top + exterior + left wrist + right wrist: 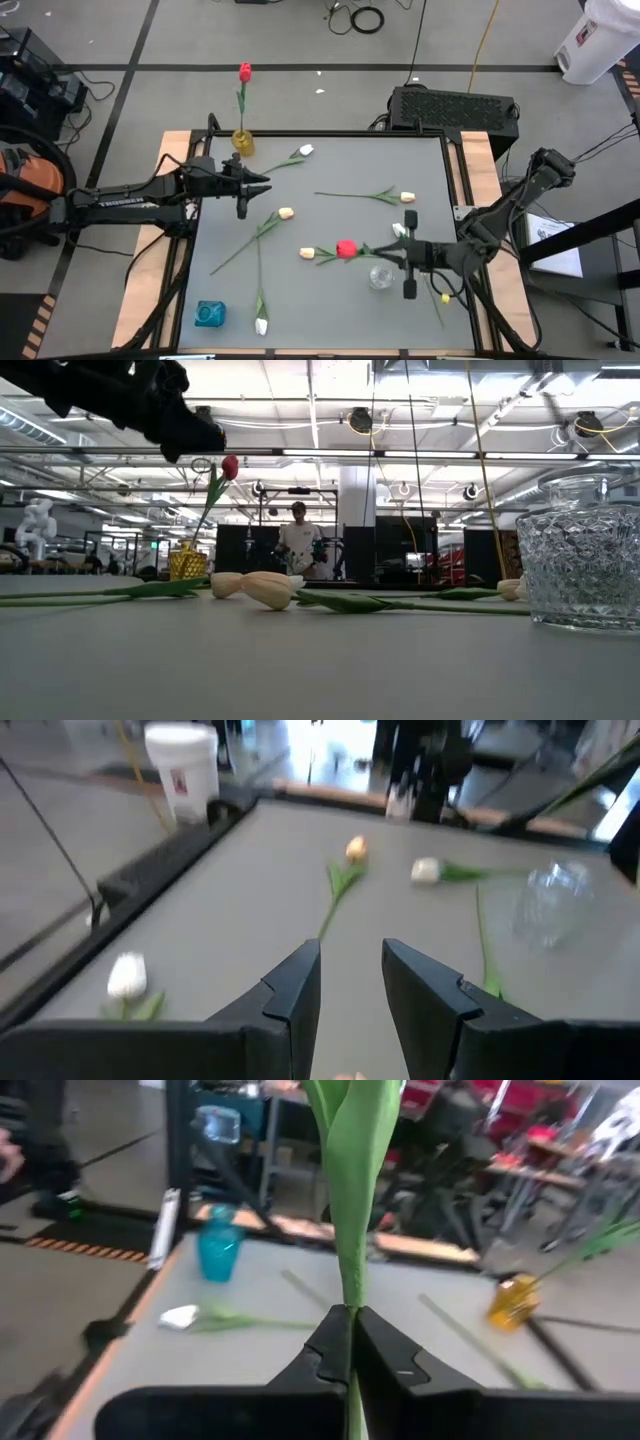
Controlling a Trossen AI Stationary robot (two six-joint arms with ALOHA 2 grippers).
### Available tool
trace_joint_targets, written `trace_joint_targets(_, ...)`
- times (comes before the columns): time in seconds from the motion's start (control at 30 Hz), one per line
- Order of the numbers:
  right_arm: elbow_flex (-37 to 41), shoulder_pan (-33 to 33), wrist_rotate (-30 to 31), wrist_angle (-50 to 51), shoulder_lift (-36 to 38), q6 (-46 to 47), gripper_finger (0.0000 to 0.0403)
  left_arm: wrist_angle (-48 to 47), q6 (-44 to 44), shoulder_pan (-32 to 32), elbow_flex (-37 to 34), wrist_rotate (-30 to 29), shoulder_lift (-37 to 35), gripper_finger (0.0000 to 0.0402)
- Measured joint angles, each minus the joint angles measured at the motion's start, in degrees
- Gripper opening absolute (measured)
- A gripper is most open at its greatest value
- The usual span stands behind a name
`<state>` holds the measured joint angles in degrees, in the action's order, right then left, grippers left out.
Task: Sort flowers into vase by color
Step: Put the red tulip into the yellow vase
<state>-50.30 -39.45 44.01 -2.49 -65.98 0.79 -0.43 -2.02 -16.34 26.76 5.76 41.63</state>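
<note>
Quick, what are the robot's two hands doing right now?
Left gripper: open, holding nothing, above the table near the yellow vase.
Right gripper: shut on the green stem of the red tulip.

A white bucket [598,38] and coiled cable [367,18] lie on the floor; a person [299,546] stands behind.
</note>
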Motion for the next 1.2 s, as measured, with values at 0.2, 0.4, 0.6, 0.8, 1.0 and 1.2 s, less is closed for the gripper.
trace_joint_targets(0.2,0.0,5.95,-0.01,-4.75,0.0,-6.93,0.0,9.44,0.85,-0.01,0.0,1.74,0.0,0.0116)
trace_joint_targets(0.4,0.0,12.28,-0.14,-8.58,0.0,-10.33,0.0,19.2,0.83,-0.02,0.0,4.45,-0.01,0.0116)
trace_joint_targets(0.6,0.0,18.67,-2.79,-13.95,0.0,-14.37,0.0,25.01,0.81,0.0,0.0,5.18,-0.01,0.0116)
trace_joint_targets(0.8,0.0,27.26,-16.92,-18.9,-0.83,-15.73,0.0,26.08,0.87,-0.02,0.0,5.13,0.0,0.0116)
trace_joint_targets(1.0,0.0,38.24,-24.87,-20.89,-3.6,-16.72,0.0,26.13,3.11,-0.02,0.0,4.45,-0.02,0.0116)
trace_joint_targets(1.2,0.0,50.61,-31.35,-22.25,-7.85,-17.35,0.0,26.17,7.39,-0.02,0.0,0.84,-0.01,0.0116)
